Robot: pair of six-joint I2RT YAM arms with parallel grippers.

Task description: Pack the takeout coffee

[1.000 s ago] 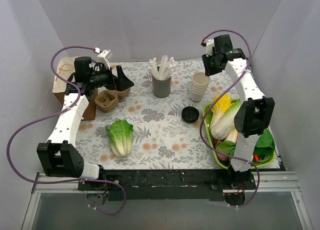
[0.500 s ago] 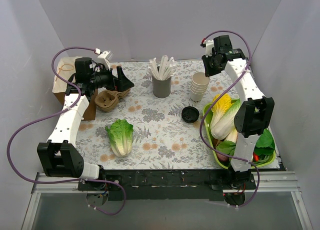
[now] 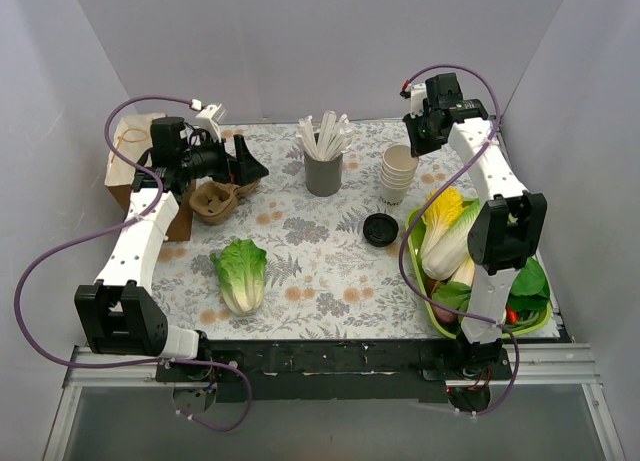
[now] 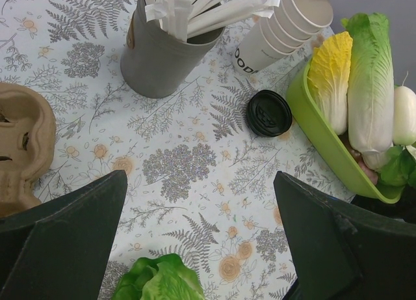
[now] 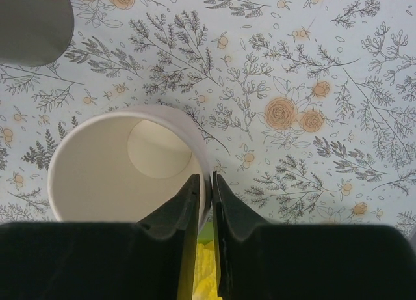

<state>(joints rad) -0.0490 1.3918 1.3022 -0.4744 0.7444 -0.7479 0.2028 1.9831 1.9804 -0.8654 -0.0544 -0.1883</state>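
Note:
No lidded takeout coffee is in view. A round black lid (image 3: 380, 228) (image 4: 268, 112) lies flat on the flowered tablecloth. Beside it stands a stack of lidless cream cups (image 3: 399, 176) (image 4: 279, 30). My right gripper (image 3: 414, 144) (image 5: 206, 179) hangs over the stack and is shut on the rim of the top cup (image 5: 123, 160), one finger inside the wall and one outside. My left gripper (image 3: 248, 161) (image 4: 200, 183) hovers wide open at the back left, nothing between its fingers.
A grey cup of white sticks (image 3: 323, 171) (image 4: 159, 59) stands at back centre. A brown pulp cup carrier (image 3: 215, 199) (image 4: 19, 150) sits beside a cardboard box (image 3: 130, 166). A lettuce (image 3: 240, 271) lies near the front. A green bin (image 3: 415, 246) (image 4: 325, 150) holds vegetables at right.
The right gripper's jaws have closed further onto the top cup's rim, and its wrist has shifted slightly down and to the left. The left arm has not moved.

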